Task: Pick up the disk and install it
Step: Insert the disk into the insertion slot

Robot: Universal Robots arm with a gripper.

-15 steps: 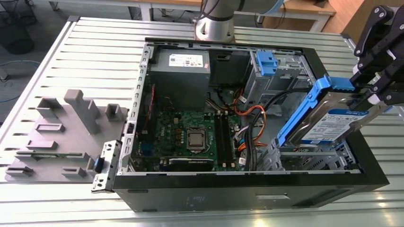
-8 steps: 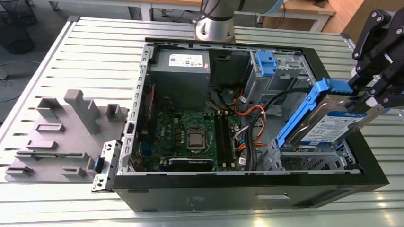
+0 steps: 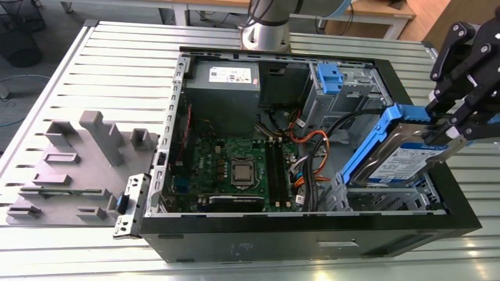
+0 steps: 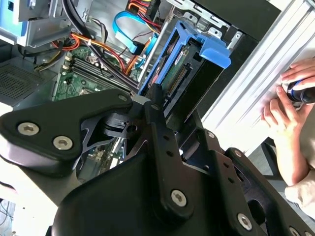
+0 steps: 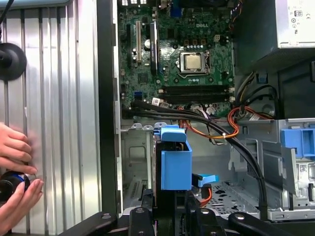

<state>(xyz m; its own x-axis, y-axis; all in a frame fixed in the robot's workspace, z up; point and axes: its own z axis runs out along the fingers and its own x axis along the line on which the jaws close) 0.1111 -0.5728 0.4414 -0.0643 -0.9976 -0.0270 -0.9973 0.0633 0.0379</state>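
Note:
The disk point(image 3: 414, 155), a silver-grey drive with a white-and-blue label and a blue bracket, hangs tilted over the open computer case point(image 3: 312, 234). It sits just above the lower drive bay point(image 3: 390, 196) at the exterior view's right. My black gripper point(image 3: 449, 132) is shut on the disk's upper end. In the second wrist view the disk point(image 4: 189, 69) shows its connector edge, with my gripper point(image 4: 172, 105) clamped on it. In the first wrist view the disk point(image 5: 174, 167) stands edge-on between the gripper's point(image 5: 170, 206) fingers, above the metal bay point(image 5: 135, 162).
Inside the case lie the green motherboard point(image 3: 234, 164), the power supply point(image 3: 222, 76), orange and black cables point(image 3: 312, 146) and an upper cage with a blue tab point(image 3: 328, 79). A grey foam fixture point(image 3: 78, 164) sits at the exterior view's left. A person's hands point(image 5: 15, 162) rest on the slatted table beside the case.

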